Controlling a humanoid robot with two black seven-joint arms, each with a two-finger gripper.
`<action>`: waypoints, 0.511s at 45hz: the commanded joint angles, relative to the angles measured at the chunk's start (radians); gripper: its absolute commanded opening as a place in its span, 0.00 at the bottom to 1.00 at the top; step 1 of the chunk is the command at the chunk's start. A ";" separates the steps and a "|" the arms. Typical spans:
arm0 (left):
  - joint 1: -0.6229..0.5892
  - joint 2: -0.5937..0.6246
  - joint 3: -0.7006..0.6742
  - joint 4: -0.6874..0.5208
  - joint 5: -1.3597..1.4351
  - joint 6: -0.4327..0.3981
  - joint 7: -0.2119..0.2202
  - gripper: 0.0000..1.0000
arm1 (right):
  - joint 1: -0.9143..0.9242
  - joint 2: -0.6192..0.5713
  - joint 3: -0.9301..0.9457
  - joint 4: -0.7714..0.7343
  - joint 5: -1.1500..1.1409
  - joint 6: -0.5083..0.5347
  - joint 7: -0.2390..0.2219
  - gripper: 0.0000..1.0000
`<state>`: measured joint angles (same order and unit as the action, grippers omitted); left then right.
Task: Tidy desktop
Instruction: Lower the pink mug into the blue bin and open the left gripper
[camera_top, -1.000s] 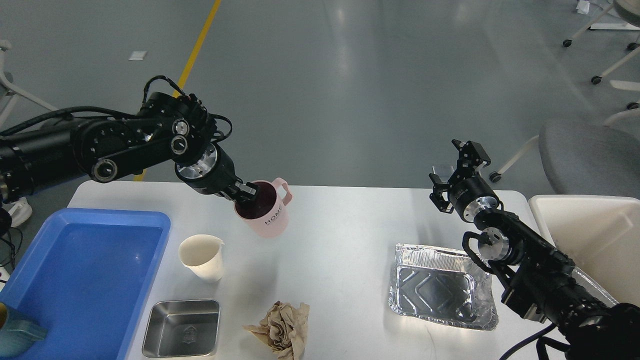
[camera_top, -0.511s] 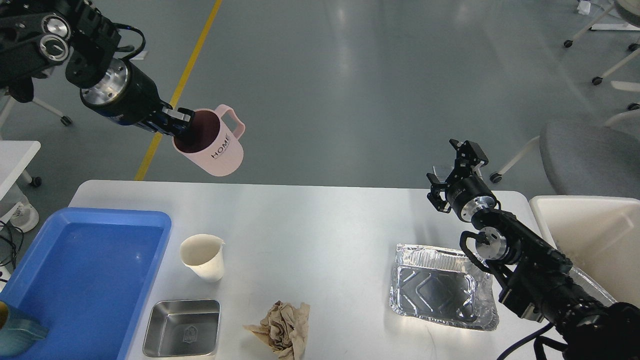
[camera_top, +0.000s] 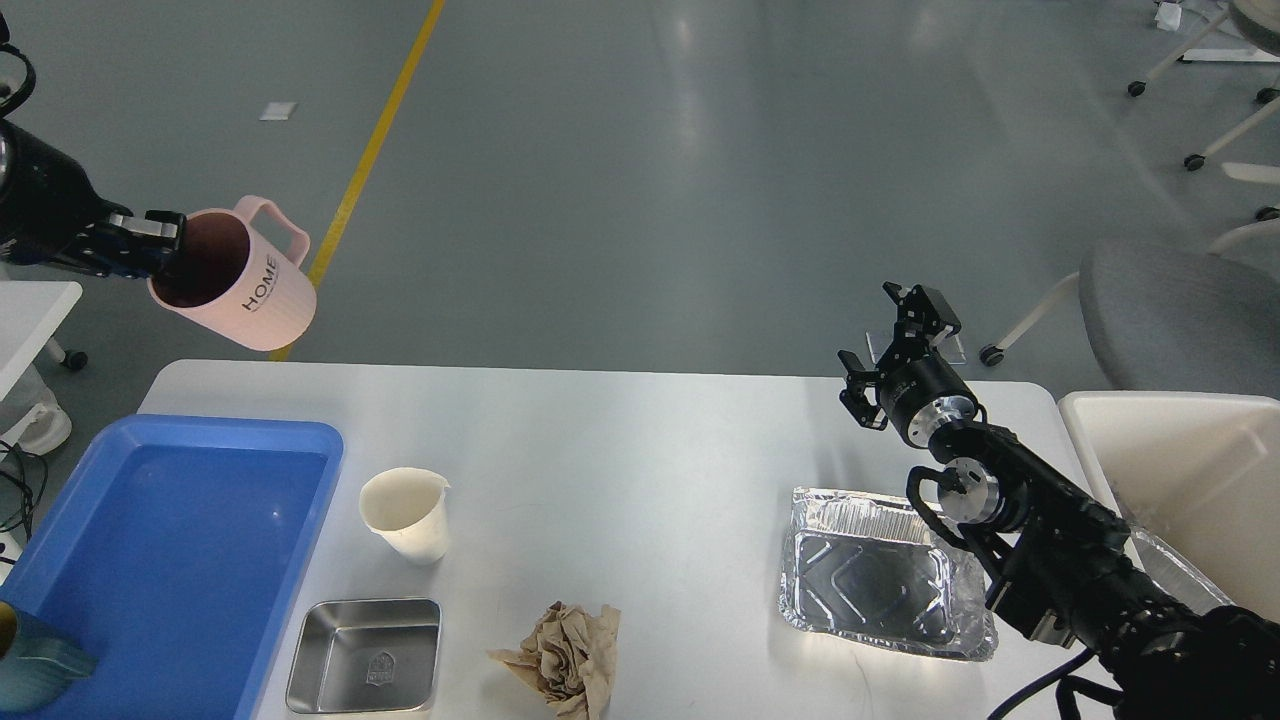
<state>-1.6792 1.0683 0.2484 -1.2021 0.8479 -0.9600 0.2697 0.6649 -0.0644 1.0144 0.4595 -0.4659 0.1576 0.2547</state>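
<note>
The white desktop (camera_top: 640, 450) carries a cream paper cup (camera_top: 405, 515), a steel square tray (camera_top: 365, 655), a crumpled brown paper (camera_top: 565, 660) and a foil tray (camera_top: 880, 585). My left gripper (camera_top: 160, 245) is shut on the rim of a pink "HOME" mug (camera_top: 240, 285), held tilted in the air beyond the table's far left corner. My right gripper (camera_top: 885, 340) is open and empty above the far right edge, behind the foil tray.
A blue plastic tray (camera_top: 170, 560) lies at the left with a teal object (camera_top: 35, 665) in its near corner. A cream bin (camera_top: 1185, 480) stands at the right. A grey chair (camera_top: 1175, 310) is behind it.
My left gripper has lifted the pink mug off the table and carried it up and far to the left. My right gripper has shifted slightly left.
</note>
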 joint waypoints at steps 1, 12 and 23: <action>0.078 0.041 0.000 -0.001 0.026 0.000 0.005 0.00 | 0.002 0.003 -0.011 -0.001 0.001 -0.001 0.000 1.00; 0.237 0.045 0.000 -0.005 0.043 0.001 0.003 0.00 | 0.004 0.008 -0.016 -0.001 0.001 -0.001 0.000 1.00; 0.430 0.044 0.000 -0.005 0.128 0.093 0.003 0.00 | 0.007 0.006 -0.019 -0.001 0.000 -0.001 0.000 1.00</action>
<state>-1.3306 1.1114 0.2480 -1.2073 0.9429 -0.9109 0.2732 0.6715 -0.0579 0.9969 0.4586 -0.4659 0.1564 0.2546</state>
